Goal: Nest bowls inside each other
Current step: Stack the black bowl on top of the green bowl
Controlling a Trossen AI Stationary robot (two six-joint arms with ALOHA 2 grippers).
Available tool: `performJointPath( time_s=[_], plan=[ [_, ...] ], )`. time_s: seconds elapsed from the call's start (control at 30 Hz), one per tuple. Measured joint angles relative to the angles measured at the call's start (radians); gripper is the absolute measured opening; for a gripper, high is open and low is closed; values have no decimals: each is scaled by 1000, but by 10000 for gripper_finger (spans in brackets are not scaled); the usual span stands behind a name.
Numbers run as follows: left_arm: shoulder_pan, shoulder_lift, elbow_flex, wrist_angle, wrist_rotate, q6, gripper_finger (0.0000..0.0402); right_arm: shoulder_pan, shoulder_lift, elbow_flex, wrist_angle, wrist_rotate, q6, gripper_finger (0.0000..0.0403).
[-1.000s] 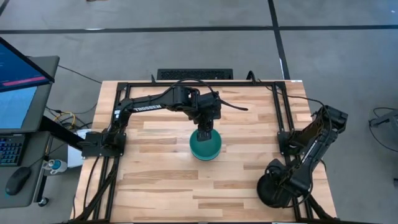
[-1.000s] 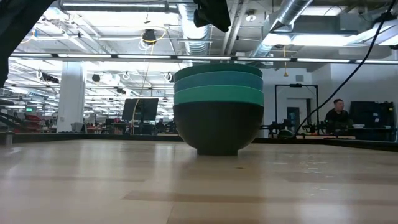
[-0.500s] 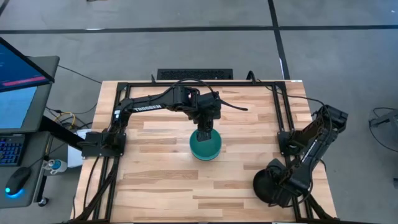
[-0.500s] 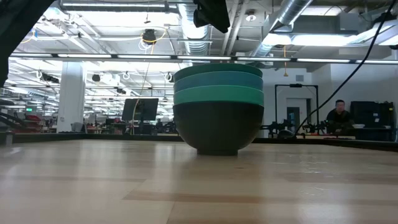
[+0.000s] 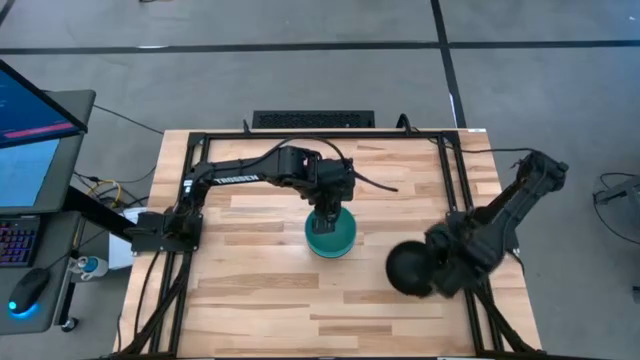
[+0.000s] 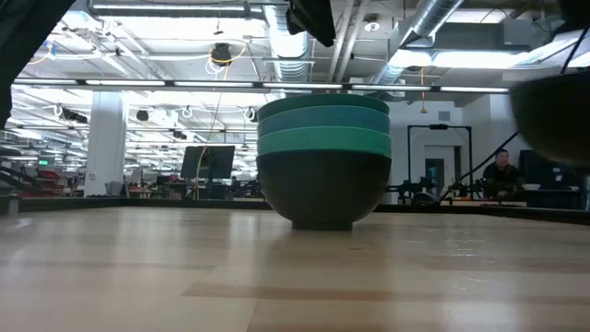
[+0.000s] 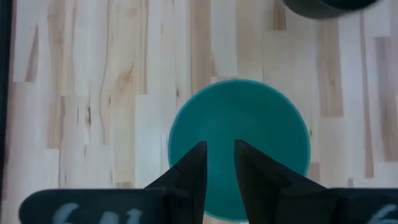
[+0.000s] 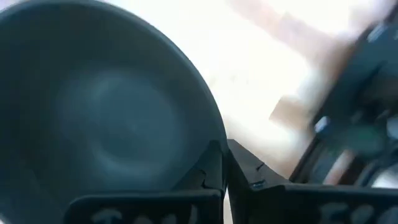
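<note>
A stack of nested bowls (image 5: 330, 235) stands at the table's middle. In the low view (image 6: 323, 161) it shows a black bowl at the bottom, on its foot, with teal-green and blue bowls in it. My left gripper (image 5: 328, 213) hangs above the stack's far rim, clear of it, its fingers (image 7: 198, 163) a narrow gap apart over the teal inside (image 7: 261, 134). My right gripper (image 5: 434, 262) is shut on a black bowl (image 5: 410, 268), right of the stack. That bowl also shows in the low view (image 6: 556, 115). My right gripper holds the black bowl by its rim (image 8: 214, 138), on the side toward the table's right edge. One finger is inside the bowl and one outside. The fingers come slanting down from the right. The bowl is lifted clear of the table, its mouth up.
Black frame rails (image 5: 452, 170) run along the table's sides. A keyboard (image 5: 313, 119) lies at the far edge. Bare wood lies left of the stack and near the front edge. A person (image 6: 502, 166) sits in the room far behind.
My right gripper has carried the black bowl from the table's near right corner up and toward the stack. The bowl is now lifted clear and has come into the low view at the right.
</note>
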Motion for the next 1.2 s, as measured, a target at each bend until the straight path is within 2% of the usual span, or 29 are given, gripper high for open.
performJointPath(
  time_s=[0.37, 0.63, 0.7, 0.83, 0.97, 1.13, 1.2],
  plan=[
    [-7, -31, 0, -99, -70, 22, 68, -367, -17, 185, -18, 145, -462, 19],
    [5, -138, -3, -105, -96, 37, 30, -545, -19, 231, 141, 153, -688, 25],
    [15, -174, -41, -97, -95, 39, 20, -575, -18, 231, 186, 153, -724, 22],
    [34, -273, -218, -27, -95, 32, 6, -622, -19, 231, 274, 151, -774, 19],
    [35, -428, -504, 177, -75, -1, 2, -662, -12, 232, 333, 143, -805, 24],
    [35, -651, -843, 401, -77, -109, 2, -697, 93, 297, 332, 102, -879, 20],
    [38, -729, -934, 414, -89, -158, 2, -706, 145, 347, 314, 99, -910, 20]
  ],
)
